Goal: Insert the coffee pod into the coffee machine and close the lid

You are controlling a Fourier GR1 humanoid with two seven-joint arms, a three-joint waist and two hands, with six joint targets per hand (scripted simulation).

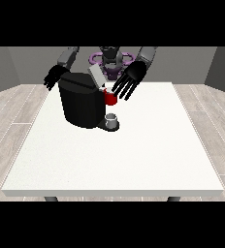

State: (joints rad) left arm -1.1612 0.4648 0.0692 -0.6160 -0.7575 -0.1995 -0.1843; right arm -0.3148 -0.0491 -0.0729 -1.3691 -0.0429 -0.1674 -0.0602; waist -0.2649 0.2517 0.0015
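The black coffee machine [80, 104] stands on the white table [134, 155], left of the middle. Its grey lid [96, 75] is tilted up and open. A red thing at the machine [110, 98] shows at its right side. The hand at the view's right [129, 80] hovers just above and to the right of that red thing, its fingers straight and spread, holding nothing. The hand at the view's left [52, 77] hangs behind the machine's left corner with relaxed fingers and is empty. A small grey thing [112, 119] sits on the machine's dark base.
The table's front edge [114, 193] runs across the lower part of the view. The robot's torso [110, 60] is behind the machine. Wooden floor surrounds the table.
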